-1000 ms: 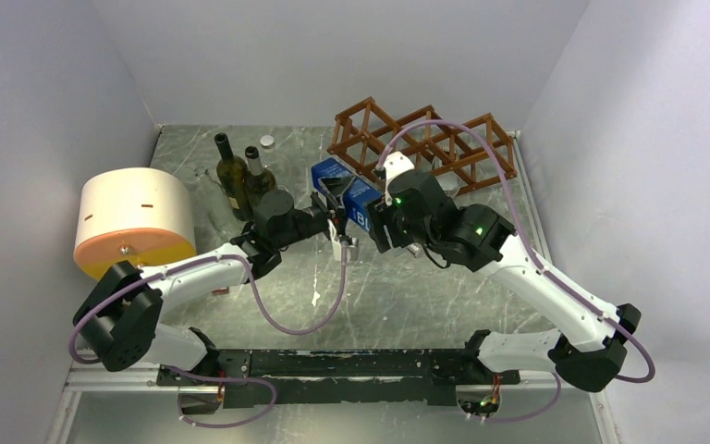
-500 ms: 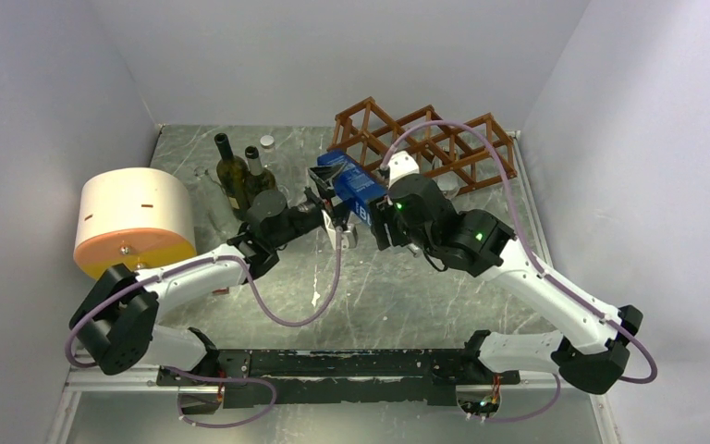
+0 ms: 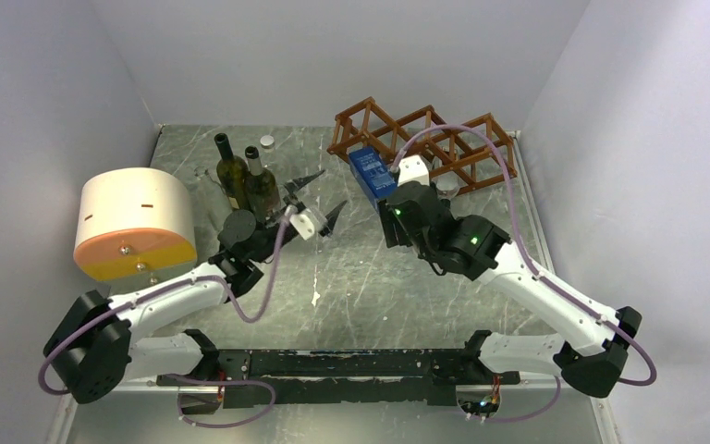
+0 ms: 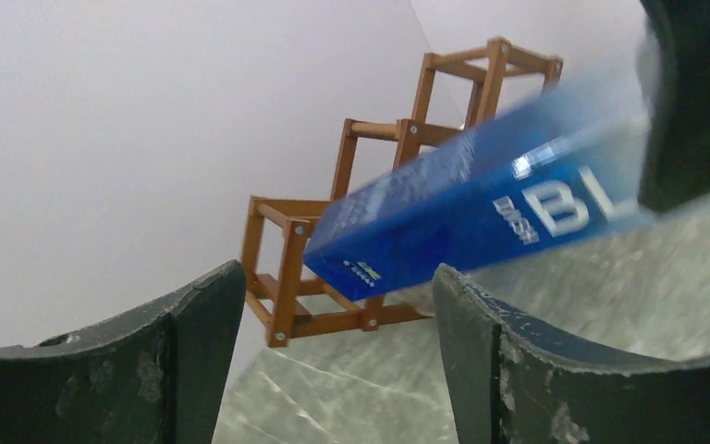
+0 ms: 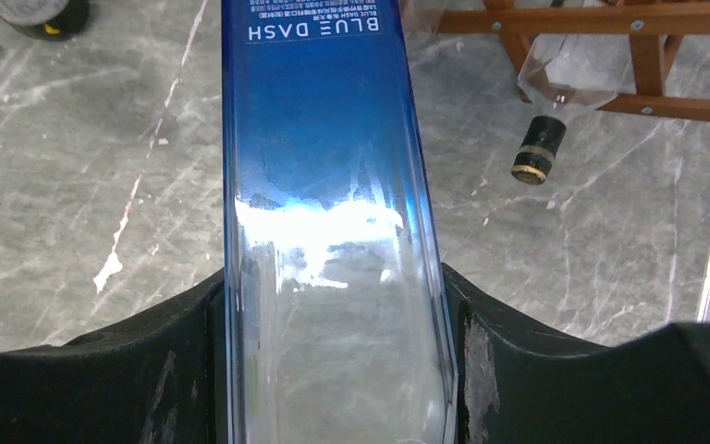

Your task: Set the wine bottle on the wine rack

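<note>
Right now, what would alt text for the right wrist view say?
A blue bottle is clamped in the right pincer, pointing away over a grey marbled table. At top right stands a wooden rack, with the capped neck of a clear bottle poking out.

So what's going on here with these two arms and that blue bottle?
The right gripper holds the blue bottle in the air, one end close to the wooden rack but not yet in it. The left gripper is open and empty, off to the side near two dark bottles standing on the table. One clear bottle already lies in the rack.
</note>
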Controlling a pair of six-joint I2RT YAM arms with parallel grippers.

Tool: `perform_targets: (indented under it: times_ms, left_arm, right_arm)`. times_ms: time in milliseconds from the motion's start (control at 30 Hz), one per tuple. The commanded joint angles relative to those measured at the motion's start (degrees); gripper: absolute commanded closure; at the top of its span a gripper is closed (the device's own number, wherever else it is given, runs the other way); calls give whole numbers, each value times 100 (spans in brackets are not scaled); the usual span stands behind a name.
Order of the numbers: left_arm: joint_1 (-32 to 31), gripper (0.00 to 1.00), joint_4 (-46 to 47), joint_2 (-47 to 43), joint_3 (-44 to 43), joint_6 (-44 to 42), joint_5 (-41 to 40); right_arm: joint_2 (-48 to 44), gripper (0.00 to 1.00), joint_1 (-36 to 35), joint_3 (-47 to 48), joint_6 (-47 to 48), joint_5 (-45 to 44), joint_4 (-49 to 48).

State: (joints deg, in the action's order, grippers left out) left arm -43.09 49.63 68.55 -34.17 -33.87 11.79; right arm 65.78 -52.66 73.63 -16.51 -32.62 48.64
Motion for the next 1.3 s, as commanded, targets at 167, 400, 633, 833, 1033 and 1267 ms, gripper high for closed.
perform_targets:
  times_ms: [167,400,633,833,1033,1267]
  left_arm:
    - [26,14,-3573,-238,-1628,4947,-2445]
    - [34,13,-4115,-703,-1831,5946,-2029]
    - [31,13,-3810,-1403,-1288,5974,-1738]
    - [29,12,-3980,-1590,-1286,5855,-1832]
    - [38,12,-4230,-1589,-1281,5878,-1897]
    - [35,12,-4267,-1587,-1248,5847,-1844]
  right_arm:
    - [-327,100,10,-845,-494,-530,-1790]
    - [-327,100,7,-1464,-573,-850,-2944]
    - [-129,100,16,-1580,-698,-1016,-3528]
    - [207,100,10,-1588,-1101,-1138,-3828]
    - [354,100,16,-1724,-1266,-1064,-3914]
    - [452,100,48,-1828,-1604,-1007,-4025]
